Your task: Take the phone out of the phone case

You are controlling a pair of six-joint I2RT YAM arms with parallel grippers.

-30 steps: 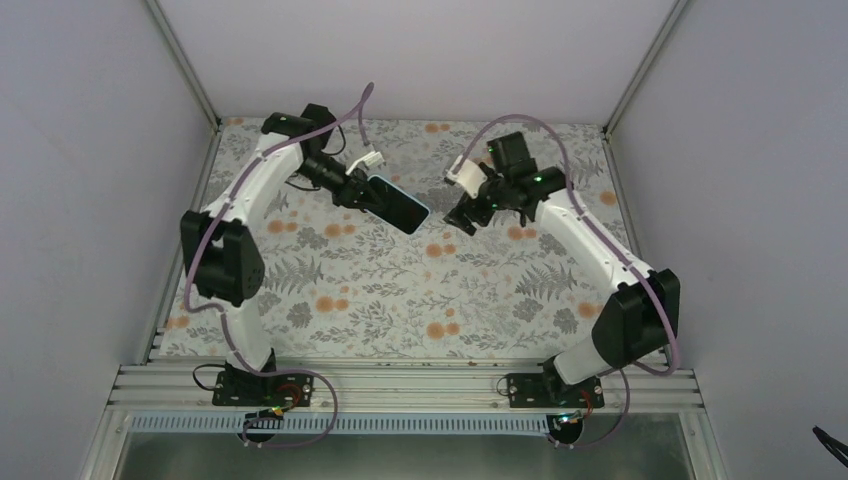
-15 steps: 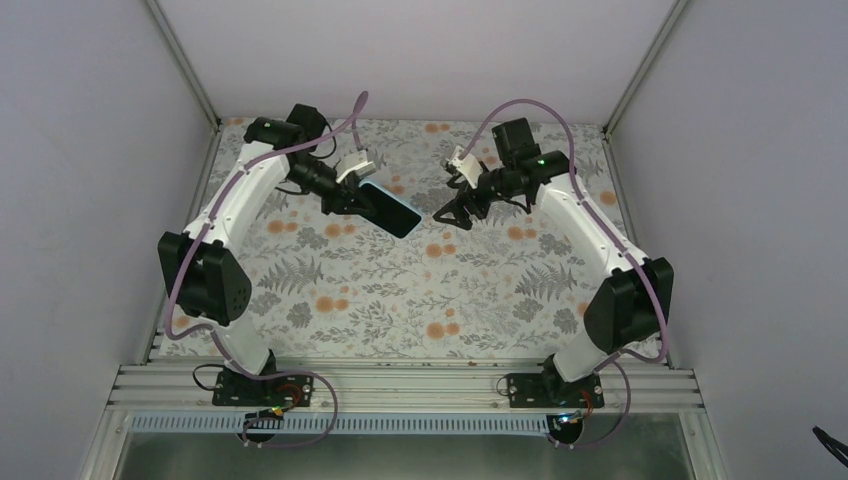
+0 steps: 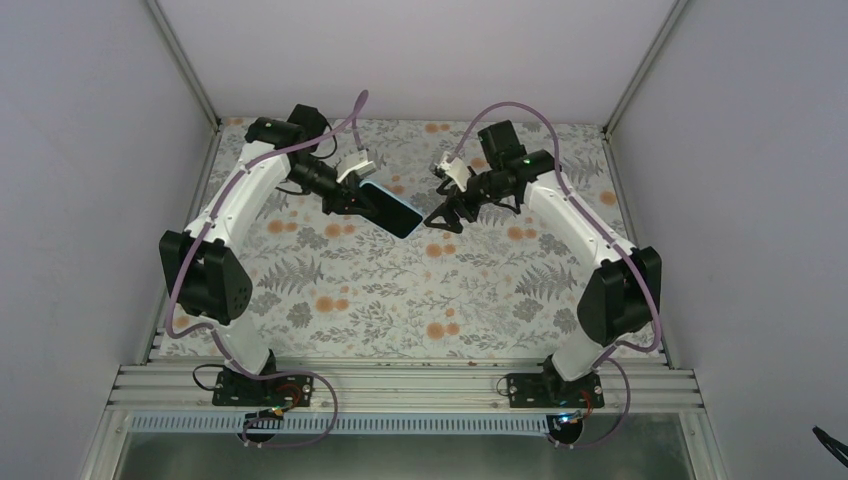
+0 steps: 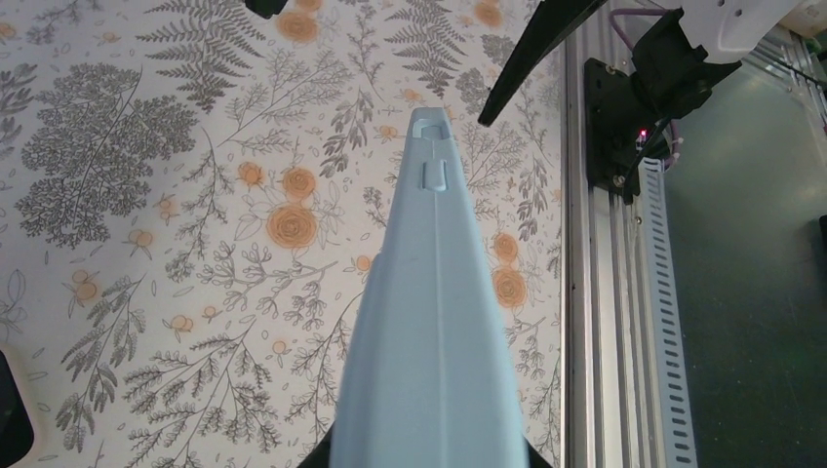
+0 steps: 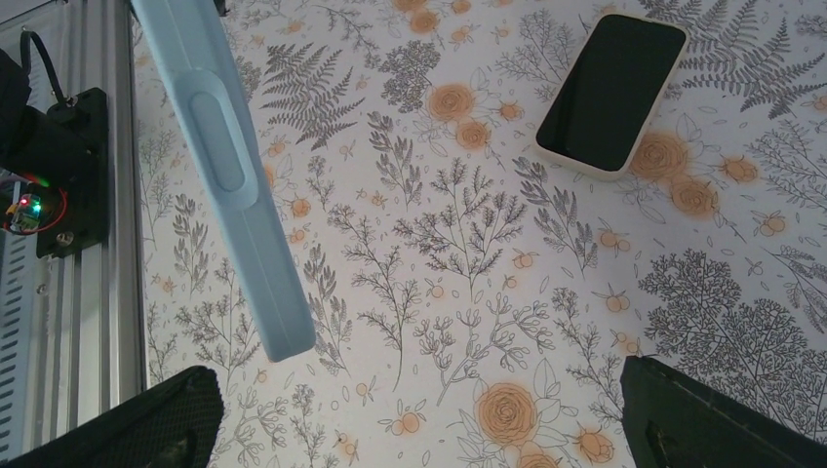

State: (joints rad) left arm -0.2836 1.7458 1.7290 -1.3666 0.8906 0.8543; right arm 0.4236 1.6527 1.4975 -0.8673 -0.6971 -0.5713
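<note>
A phone in a light blue case (image 3: 389,209) hangs above the table, dark screen up, held at its left end by my left gripper (image 3: 349,199), which is shut on it. In the left wrist view the case's edge (image 4: 429,322) runs away from the gripper (image 4: 429,460); the fingers are almost hidden. My right gripper (image 3: 441,216) is open and empty, just right of the case's free end without touching it. In the right wrist view the case (image 5: 229,185) is at upper left, beyond the wide-apart fingers of the gripper (image 5: 439,429).
A second phone (image 5: 611,93) with a dark screen and white rim lies flat on the flowered table (image 3: 400,300); it is hidden in the top view. The metal rail (image 3: 400,385) and arm bases run along the near edge. Walls close in the back and sides.
My right gripper has moved left, close to the case's free end. My left arm drew the phone slightly back and left a second ago and has held still since.
</note>
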